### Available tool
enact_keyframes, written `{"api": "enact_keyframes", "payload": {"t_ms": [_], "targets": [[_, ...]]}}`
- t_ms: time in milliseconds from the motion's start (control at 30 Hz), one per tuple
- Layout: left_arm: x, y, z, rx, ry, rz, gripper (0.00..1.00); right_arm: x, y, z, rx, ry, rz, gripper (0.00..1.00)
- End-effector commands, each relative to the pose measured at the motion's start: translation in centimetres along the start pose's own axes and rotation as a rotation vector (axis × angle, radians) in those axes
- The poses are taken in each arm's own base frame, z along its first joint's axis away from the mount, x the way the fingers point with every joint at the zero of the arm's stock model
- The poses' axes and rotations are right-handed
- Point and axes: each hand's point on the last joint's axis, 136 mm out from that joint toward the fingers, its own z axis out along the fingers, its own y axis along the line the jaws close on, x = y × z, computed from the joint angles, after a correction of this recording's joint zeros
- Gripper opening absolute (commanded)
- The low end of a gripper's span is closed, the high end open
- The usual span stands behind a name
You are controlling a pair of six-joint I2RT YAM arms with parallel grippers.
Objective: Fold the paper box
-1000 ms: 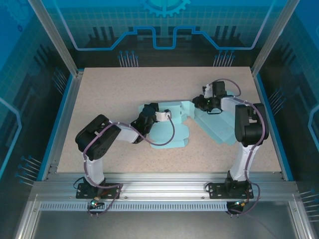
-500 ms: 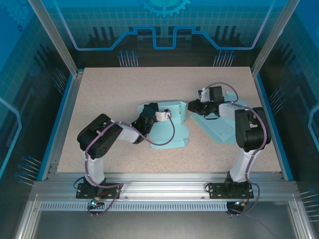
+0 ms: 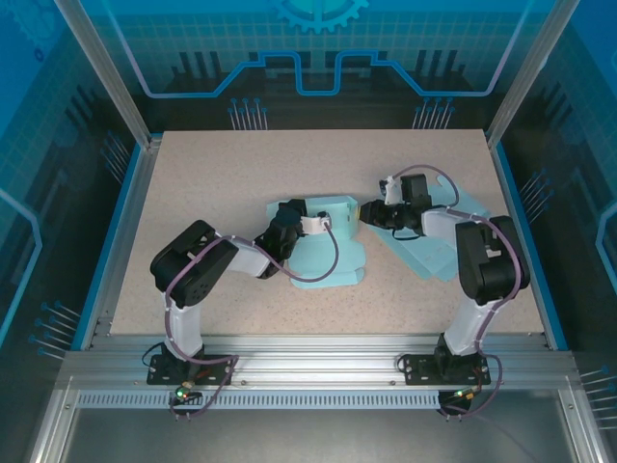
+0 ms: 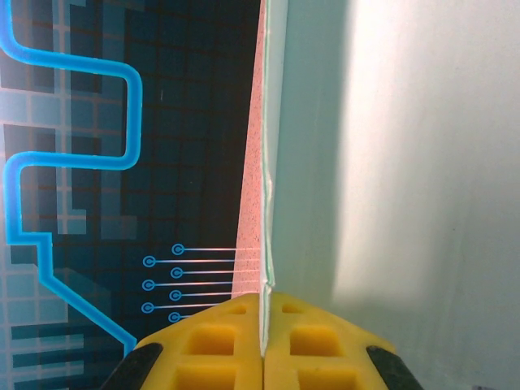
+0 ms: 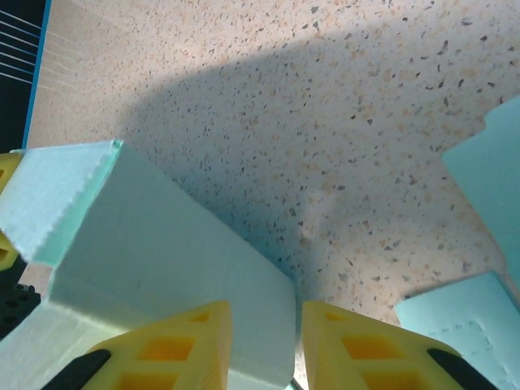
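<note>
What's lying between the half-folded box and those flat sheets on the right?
Bare speckled table, in the right wrist view; from above, the right claw hovers there.

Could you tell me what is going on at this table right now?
Two robot arms are folding a pale green paper box in the middle of the table. The left gripper is shut, pinching one thin edge of the box. The right gripper straddles a raised flap on the opposite side; whether it grips it is unclear. More flat sheets lie under the right arm.
</note>
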Motion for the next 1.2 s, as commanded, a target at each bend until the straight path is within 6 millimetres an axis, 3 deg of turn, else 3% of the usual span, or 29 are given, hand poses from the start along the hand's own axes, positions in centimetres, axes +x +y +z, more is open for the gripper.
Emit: {"api": "enact_keyframes", "payload": {"t_ms": [0,400,1000,1033,1167], "targets": [[-0.4,0.0,0.3,-0.005,0.002,0.005,0.0,0.3,0.8,-0.7,0.009,-0.02,-0.055,0.31],[-1.6,2.1,-0.5,-0.173,-0.059,0.038,0.0,0.9,1.8,-0.5,0.008,-0.004,-0.124,0.39],[-2.0,1.2,-0.4,-0.177,-0.065,0.067,0.0,1.0,2.5,0.3,0.037,-0.056,-0.229,0.5],[-2.1,1.3,-0.4,-0.177,-0.066,0.067,0.0,1.8,2.1,0.3,0.046,-0.046,-0.225,0.51],[-2.3,1.4,-0.4,-0.178,-0.07,0.065,0.0,1.7,1.7,0.0,0.073,-0.061,-0.242,0.51]]}}
